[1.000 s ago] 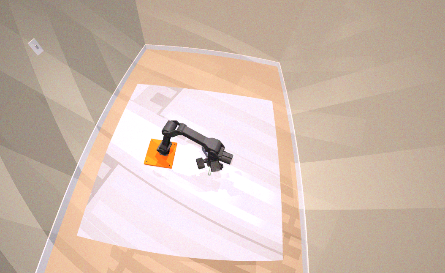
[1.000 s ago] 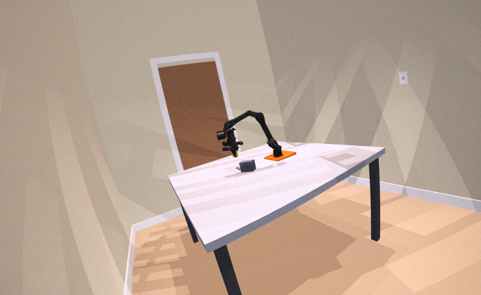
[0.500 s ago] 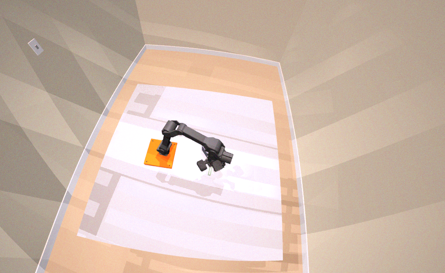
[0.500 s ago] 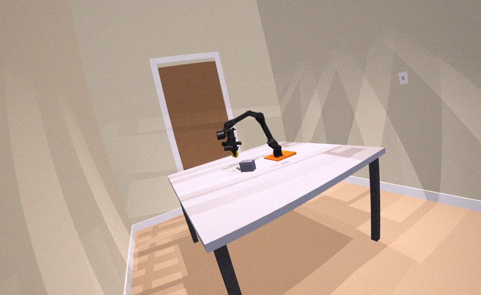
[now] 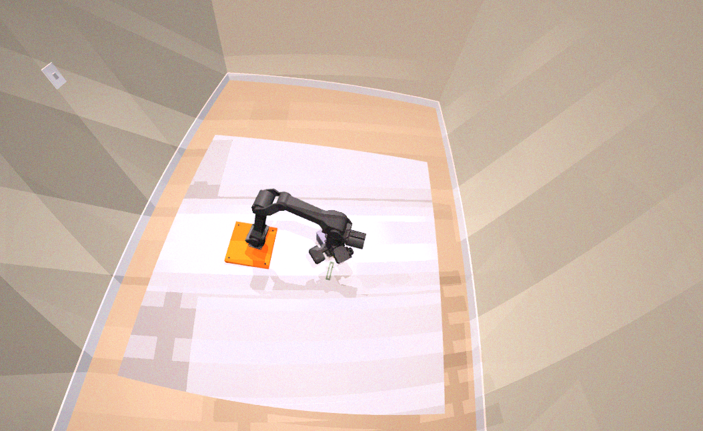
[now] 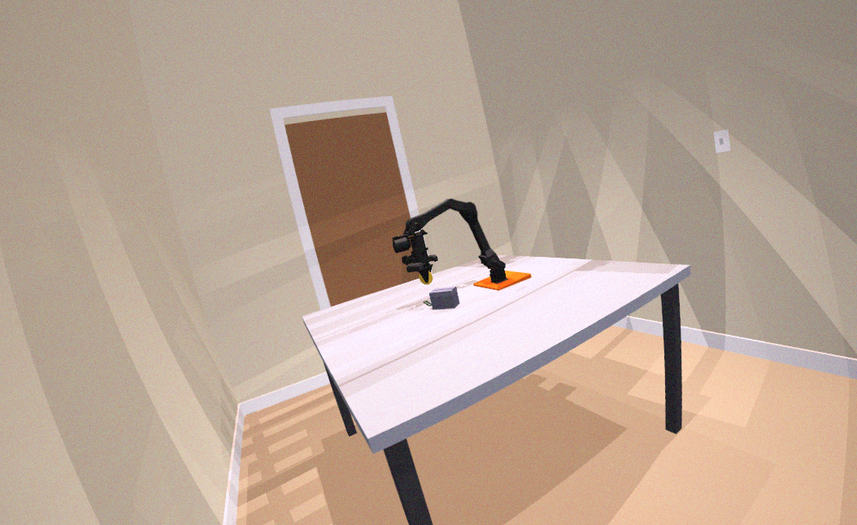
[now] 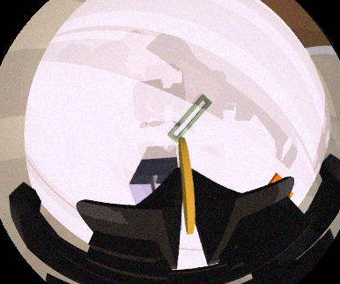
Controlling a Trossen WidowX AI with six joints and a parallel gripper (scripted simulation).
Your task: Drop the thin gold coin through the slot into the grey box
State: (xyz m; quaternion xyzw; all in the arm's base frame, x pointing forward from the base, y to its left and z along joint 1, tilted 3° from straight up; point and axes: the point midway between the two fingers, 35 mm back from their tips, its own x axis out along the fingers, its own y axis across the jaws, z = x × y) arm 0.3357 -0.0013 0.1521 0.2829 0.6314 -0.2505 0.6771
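My gripper (image 6: 425, 275) (image 7: 181, 171) is shut on the gold coin (image 6: 429, 279) (image 7: 188, 198), which is edge-on in the wrist view and sticks out past the fingertips. The coin hangs in the air above the table, clear of the holder. The green holder (image 5: 328, 278) (image 6: 427, 303) (image 7: 186, 115) lies empty on the table, slanting in the wrist view. The closed grey box (image 6: 445, 299) (image 7: 141, 193) stands beside the holder. In the wrist view it is left of the coin, partly hidden by a finger. Its slot cannot be made out clearly.
The arm (image 5: 305, 207) (image 6: 477, 229) rises from an orange base plate (image 5: 236, 251) (image 6: 519, 277) (image 7: 276, 179) on the white table (image 5: 289, 343) (image 6: 516, 326). The arm hides most of the box in the top view. Shadows cross the table top.
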